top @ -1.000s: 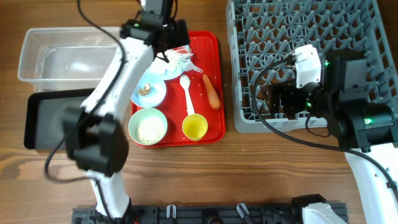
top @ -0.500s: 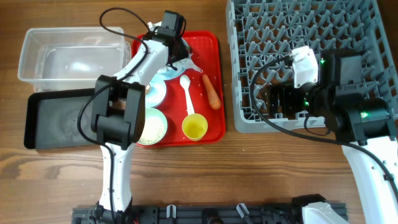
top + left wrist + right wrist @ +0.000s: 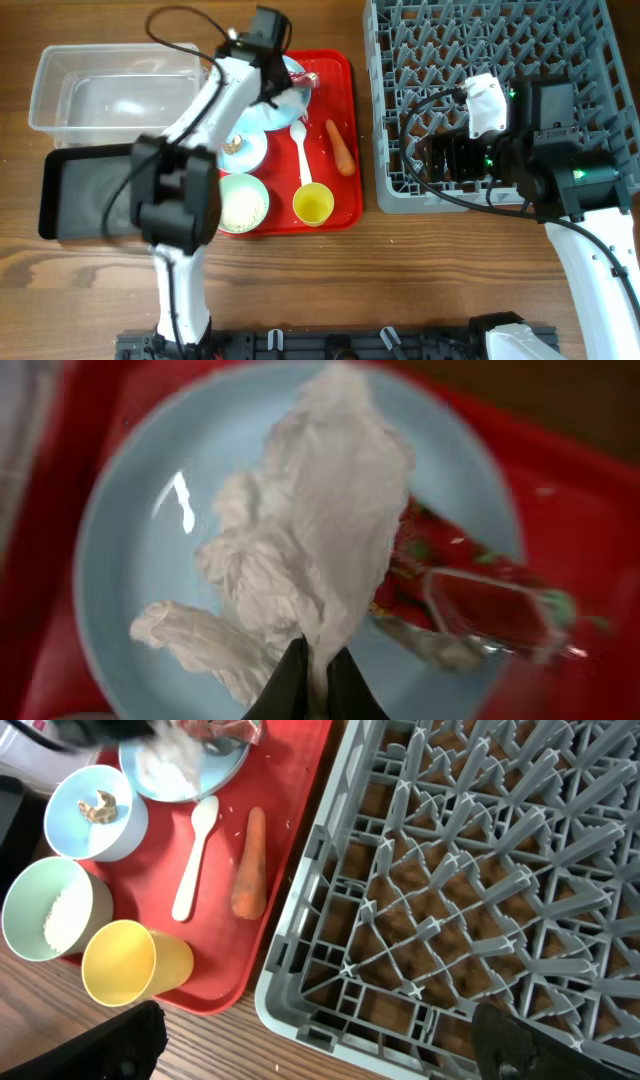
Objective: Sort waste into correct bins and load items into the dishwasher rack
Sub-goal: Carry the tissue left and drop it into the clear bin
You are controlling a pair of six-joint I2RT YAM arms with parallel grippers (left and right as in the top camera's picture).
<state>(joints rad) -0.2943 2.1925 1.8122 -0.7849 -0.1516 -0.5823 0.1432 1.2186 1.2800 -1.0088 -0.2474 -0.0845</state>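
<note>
My left gripper (image 3: 315, 685) (image 3: 289, 84) is shut on the crumpled white napkin (image 3: 310, 530), pinching a fold of it just above the pale blue plate (image 3: 130, 570) (image 3: 272, 110). A red-printed wrapper (image 3: 470, 595) lies on the plate beside the napkin. On the red tray (image 3: 340, 70) are the carrot (image 3: 341, 147), white spoon (image 3: 300, 150), yellow cup (image 3: 313, 204), a bowl with rice (image 3: 243, 202) and a bowl with scraps (image 3: 240, 147). My right gripper (image 3: 320, 1045) (image 3: 432, 160) hangs open and holds nothing over the front left corner of the dishwasher rack (image 3: 480, 60).
The clear tub (image 3: 110, 90) stands at the far left with the black tray (image 3: 85, 190) in front of it, both left of the red tray. The left arm reaches across the red tray's left side. Bare wood lies along the table's front.
My left gripper has come down over the plate and gone from open to shut on the napkin. The right arm has barely moved.
</note>
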